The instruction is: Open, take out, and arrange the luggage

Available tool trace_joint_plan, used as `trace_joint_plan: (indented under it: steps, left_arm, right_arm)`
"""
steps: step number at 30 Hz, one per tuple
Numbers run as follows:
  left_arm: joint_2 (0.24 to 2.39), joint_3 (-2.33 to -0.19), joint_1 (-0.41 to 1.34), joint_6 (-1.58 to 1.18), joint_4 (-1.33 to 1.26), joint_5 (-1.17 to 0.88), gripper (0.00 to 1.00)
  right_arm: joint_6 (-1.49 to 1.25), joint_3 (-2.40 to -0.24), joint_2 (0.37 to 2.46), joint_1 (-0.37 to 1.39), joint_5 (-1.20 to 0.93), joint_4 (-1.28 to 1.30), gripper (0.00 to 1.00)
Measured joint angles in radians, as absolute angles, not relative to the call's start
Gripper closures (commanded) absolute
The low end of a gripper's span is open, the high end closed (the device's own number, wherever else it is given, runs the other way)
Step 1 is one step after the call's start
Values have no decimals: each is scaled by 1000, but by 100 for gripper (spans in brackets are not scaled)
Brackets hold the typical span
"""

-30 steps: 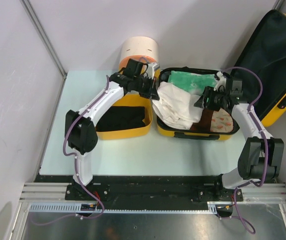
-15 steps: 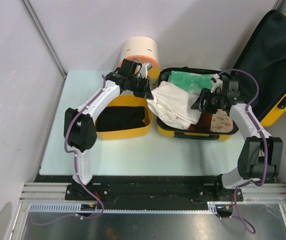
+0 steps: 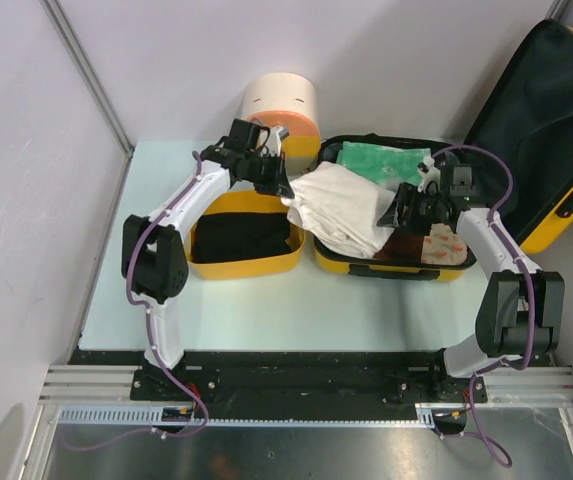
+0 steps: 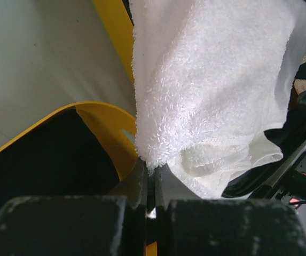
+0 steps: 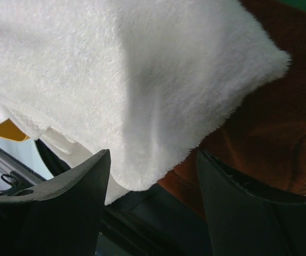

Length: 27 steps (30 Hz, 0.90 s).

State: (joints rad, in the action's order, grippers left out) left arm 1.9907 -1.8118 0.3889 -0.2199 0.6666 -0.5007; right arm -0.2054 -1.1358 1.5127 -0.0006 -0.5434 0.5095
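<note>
The yellow luggage [image 3: 391,263] lies open on the table with clothes inside. A dark-lined yellow shell [image 3: 551,110] leans at the back right. A white towel [image 3: 341,205] is stretched over the luggage's left rim. My left gripper [image 3: 284,190] is shut on the towel's left corner, above the gap between the luggage and the yellow tub [image 3: 246,262]. In the left wrist view the towel [image 4: 211,80] rises from the pinched jaws [image 4: 151,173]. My right gripper [image 3: 406,208] stands open at the towel's right edge. That edge [image 5: 115,69] hangs loose between the wide fingers [image 5: 153,170].
A green packet [image 3: 381,160] lies at the back of the luggage, with a brown cloth [image 5: 270,122] and a patterned piece [image 3: 446,243] at its right. The tub holds a dark item [image 3: 241,235]. A cream-and-orange cylinder [image 3: 281,100] stands behind the tub.
My left gripper has pulled the towel's corner to the left, toward the tub, and the towel has slid with it. My right gripper's jaws have widened and stay near the towel's right edge.
</note>
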Motion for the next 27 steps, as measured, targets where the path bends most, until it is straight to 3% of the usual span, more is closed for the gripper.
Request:
trace_joint_plan:
  steps: [10,17,23,27]
  left_arm:
    - [1975,-1787,371,-221,659,-502,100]
    - [1975,-1787,369,-221,655,-544,100]
    - [1975,-1773,383,-221,646,-573,100]
    - [1975,-1744,391,-221,646,-583,100]
  right_arm:
    - [-241,-1128,1541,89,-596,466,31]
    - [-247,-1127,1570,66,-596,467,41]
    - [-224,-1126,1555,47,-591,542,31]
    - [-213,-1126,1553,46,-591,565,30]
